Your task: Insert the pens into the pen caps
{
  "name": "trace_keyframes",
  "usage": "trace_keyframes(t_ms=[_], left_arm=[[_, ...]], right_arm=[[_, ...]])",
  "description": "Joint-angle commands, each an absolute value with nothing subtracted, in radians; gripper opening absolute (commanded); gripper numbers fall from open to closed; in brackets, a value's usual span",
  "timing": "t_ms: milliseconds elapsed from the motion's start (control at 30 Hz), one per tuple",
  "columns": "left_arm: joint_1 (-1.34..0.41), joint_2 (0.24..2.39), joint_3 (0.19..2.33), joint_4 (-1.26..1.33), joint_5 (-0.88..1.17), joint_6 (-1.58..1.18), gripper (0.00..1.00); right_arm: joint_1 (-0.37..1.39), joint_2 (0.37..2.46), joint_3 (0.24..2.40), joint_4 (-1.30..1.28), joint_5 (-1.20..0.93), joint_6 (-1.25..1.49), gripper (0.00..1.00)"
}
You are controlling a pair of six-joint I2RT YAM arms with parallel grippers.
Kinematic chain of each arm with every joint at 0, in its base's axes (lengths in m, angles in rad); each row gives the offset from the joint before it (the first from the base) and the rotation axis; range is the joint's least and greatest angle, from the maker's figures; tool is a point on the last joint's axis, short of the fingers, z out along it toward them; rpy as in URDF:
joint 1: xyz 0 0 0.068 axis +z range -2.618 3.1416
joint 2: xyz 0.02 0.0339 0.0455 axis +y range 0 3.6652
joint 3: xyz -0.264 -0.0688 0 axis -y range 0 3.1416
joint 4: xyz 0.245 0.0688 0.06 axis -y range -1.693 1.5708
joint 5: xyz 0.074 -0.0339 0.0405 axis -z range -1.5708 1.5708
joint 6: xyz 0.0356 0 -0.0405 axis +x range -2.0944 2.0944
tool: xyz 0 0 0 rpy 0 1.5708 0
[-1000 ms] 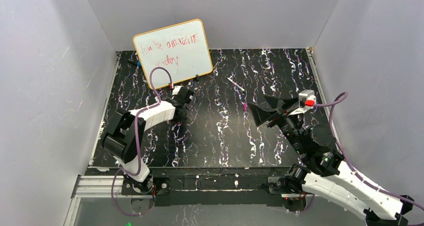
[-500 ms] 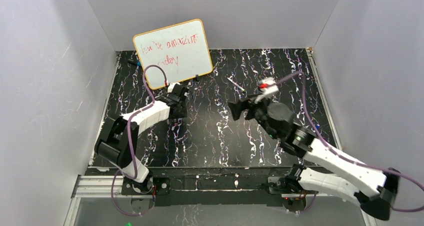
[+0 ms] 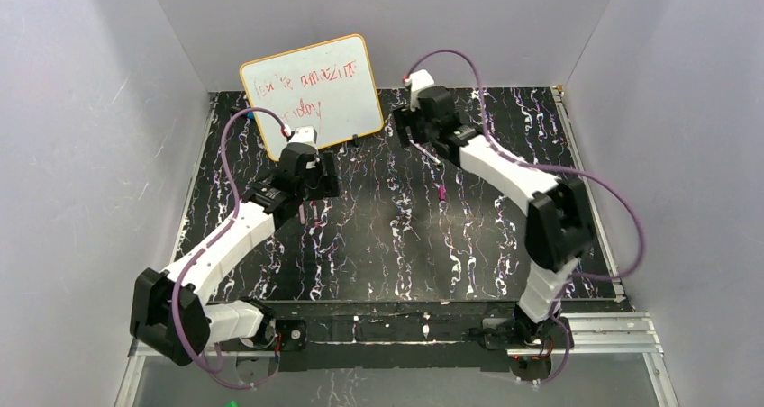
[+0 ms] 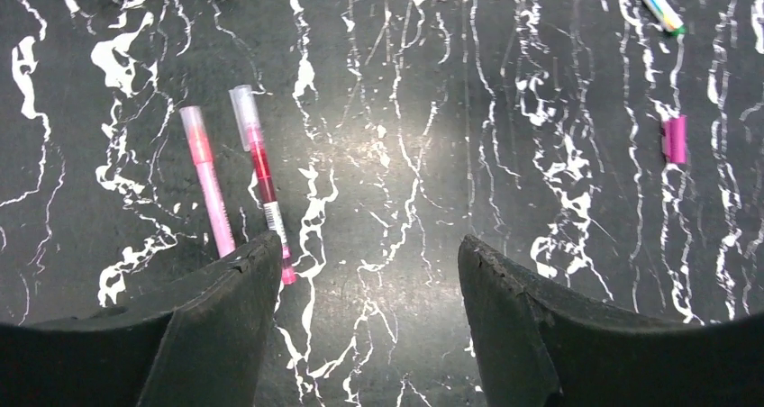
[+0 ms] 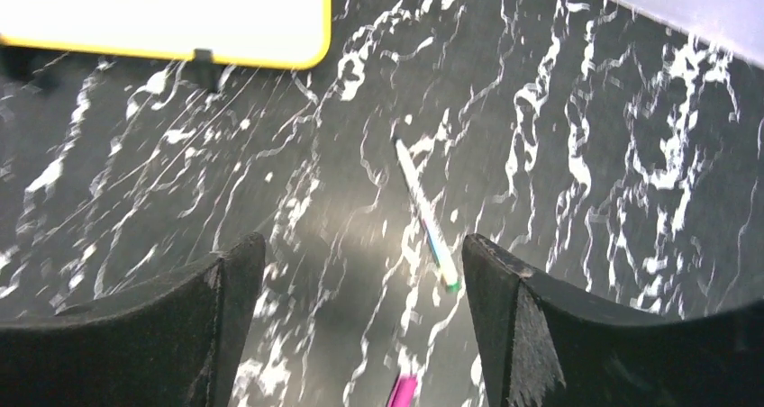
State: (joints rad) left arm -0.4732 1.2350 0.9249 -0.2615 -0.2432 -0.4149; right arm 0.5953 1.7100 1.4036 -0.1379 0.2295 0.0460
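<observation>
Approach step: right tool (image 5: 360,245) spread, empty, poised above thin white green-tipped pen (image 5: 425,216) just beyond stubby magenta plastic cap (image 5: 403,391); left tool (image 4: 369,245) spread, empty. Next: lower, pinch pen mid-barrel.

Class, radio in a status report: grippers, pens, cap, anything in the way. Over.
Left gripper open by pink pen and red pen. Right gripper open above white pen. Magenta cap lies loose; nothing blocking it.

Soft, even light; shadows faint. The left wrist view is sharp, with dull sheen on the worktop (image 4: 396,146). The right wrist view is blurred.
</observation>
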Motion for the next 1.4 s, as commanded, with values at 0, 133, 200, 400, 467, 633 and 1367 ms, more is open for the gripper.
trace_keyframes(t_ms=[0,133,200,400,467,633,1367], left_arm=[[-0.465,1.185,0.897,-0.253,-0.146,-0.379,0.69],[-0.462,1.152,0.878,-0.253,-0.118,-0.37,0.69],[-0.459,1.136,0.874,-0.264,-0.115,-0.355,0.69],[-0.439,1.111,0.851,-0.267,-0.102,-0.309,0.71],[-0.423,1.128,0.841,-0.255,-0.078,-0.304,0.72],[-0.381,1.153,0.831,-0.221,-0.002,-0.309,0.72],[-0.313,1.174,0.818,-0.198,0.119,-0.314,0.72]], right_arm=[[0.586,1.939,1.626,-0.225,0.22,-0.153,0.86],[0.542,2.133,1.807,-0.284,0.192,-0.175,0.82],[0.517,2.191,1.868,-0.302,0.173,-0.174,0.8],[0.476,2.257,1.951,-0.316,0.125,-0.188,0.79],[0.469,2.283,1.995,-0.338,0.113,-0.193,0.78],[0.438,2.307,2.018,-0.343,0.019,-0.181,0.77],[0.427,2.293,1.862,-0.331,-0.049,-0.212,0.61]])
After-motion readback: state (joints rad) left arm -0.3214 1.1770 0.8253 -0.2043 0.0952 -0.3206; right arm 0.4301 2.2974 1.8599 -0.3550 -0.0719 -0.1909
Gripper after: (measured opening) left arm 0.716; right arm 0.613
